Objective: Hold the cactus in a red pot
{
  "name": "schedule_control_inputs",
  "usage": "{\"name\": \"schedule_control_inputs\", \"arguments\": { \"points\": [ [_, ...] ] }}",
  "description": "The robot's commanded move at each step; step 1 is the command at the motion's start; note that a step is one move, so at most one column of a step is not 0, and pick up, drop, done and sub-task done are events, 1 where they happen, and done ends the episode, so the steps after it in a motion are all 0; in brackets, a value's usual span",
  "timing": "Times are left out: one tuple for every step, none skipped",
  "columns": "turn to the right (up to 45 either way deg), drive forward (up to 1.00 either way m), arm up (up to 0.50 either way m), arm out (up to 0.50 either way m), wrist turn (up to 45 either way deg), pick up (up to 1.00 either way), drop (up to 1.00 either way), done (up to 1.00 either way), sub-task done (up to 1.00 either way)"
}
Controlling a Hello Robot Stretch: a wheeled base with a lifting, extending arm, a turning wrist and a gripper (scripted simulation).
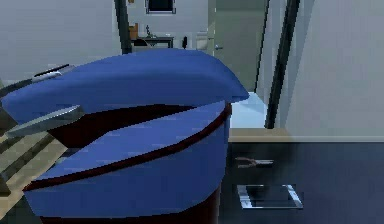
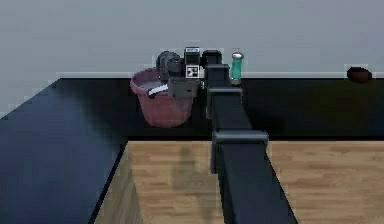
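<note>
Bearing a red pot (image 2: 152, 108), wall-side black counter (image 2: 60, 122).

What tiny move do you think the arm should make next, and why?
Probably a slow, small lift straight up. The gripper is at the top of the red pot, which seems to stand on the dark counter, and I cannot tell whether it holds anything; raising it would show that. A green bottle stands close by the arm, so a sideways move might knock it.
</note>
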Motion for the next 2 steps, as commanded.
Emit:
{"name": "schedule_control_inputs", "arguments": {
  "points": [
    [0.0,0.00,0.00,0.00,0.0,1.00,0.00,0.00,0.00],
    [0.0,0.00,0.00,0.00,0.0,0.00,0.00,1.00,0.00]
  ]
}}
